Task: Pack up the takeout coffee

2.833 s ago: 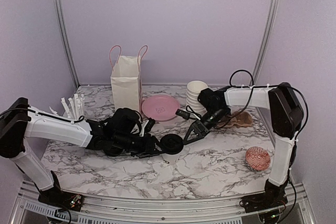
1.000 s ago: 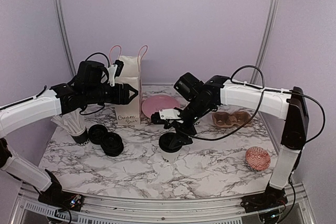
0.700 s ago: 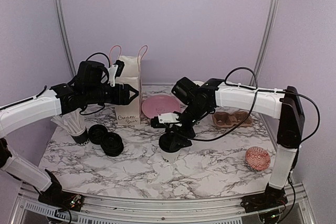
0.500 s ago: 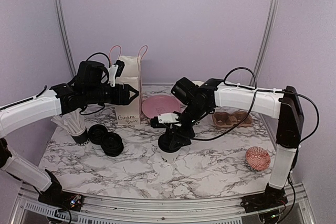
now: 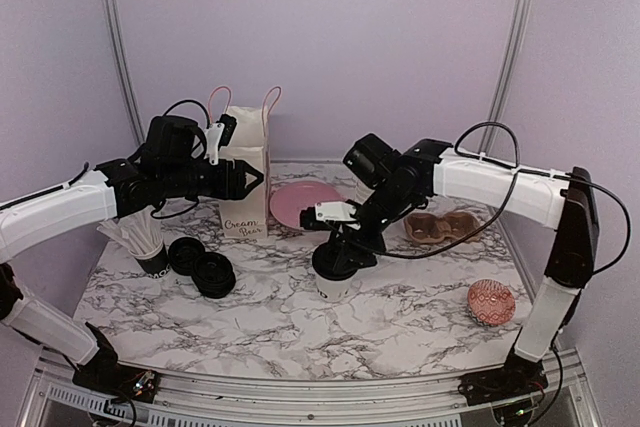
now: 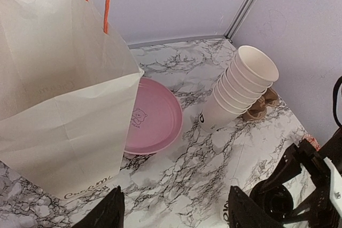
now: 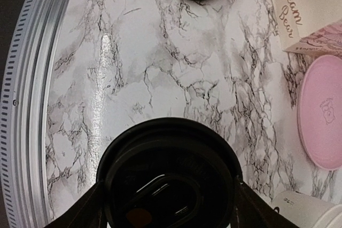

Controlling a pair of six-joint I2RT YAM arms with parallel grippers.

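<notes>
Right gripper (image 7: 170,209): closed top-down on the cup (image 5: 336,287). Fingers (image 7: 88,211) are seen on either side of the black lid (image 7: 165,148), against its rim as far as the wrist view shows. Whether the cup base is off the table (image 5: 400,322) cannot be told.

Cup is located mid-table, upright, long axis vertical, lid on.

Key relation: the bag (image 5: 243,182) is placed to the right gripper's left and farther back, toward the wall. It stands upright with its mouth up. The plate (image 5: 303,204) lies between cup and bag. The bag rim is seen well above the lid. A lift before the traverse right to the carrier is judged necessary, with the cup axis vertical and entry made from above.

Left gripper (image 6: 173,214): open, nothing held. It is positioned high, just beside the bag's upper edge, with the jaws pointed toward the right arm. The left arm is nearer the bag, and the right arm is the one on the cup. The bag mouth is not seen to be held by anything. The left gripper sits away from the likely path.

Not involved:
- loose lids (image 5: 203,269) and the straw cup (image 5: 143,237), left of the bag
- cup stack (image 6: 240,89), near the plate
</notes>
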